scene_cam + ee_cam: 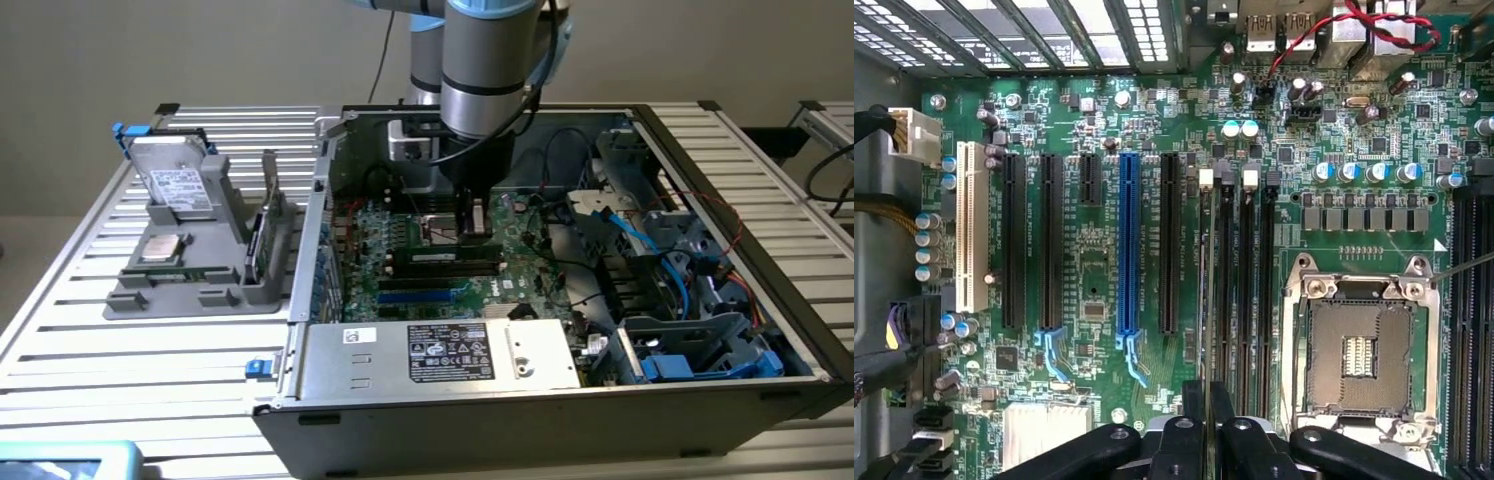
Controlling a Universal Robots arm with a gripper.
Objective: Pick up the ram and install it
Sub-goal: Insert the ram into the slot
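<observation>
Slatted metal desk (pixel 54 330) against a plain grey wall. At nine o'clock in the exterior view, a grey tray (pixel 200 297) carries a hard drive (pixel 174 185). At the centre sits an open computer case (pixel 534 420) with its green motherboard (pixel 394 250) exposed. The robot arm (pixel 487 60) reaches down into it from twelve o'clock. The fingers (pixel 1179 445) are clamped on the ram (pixel 1208 300), seen edge-on, lined up along a memory slot (pixel 1244 290) beside the empty processor socket (pixel 1359 350).

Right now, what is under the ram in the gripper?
The ram, edge-on in the gripper, hangs over the black memory slots beside the processor socket. It covers the slot directly below.
</observation>
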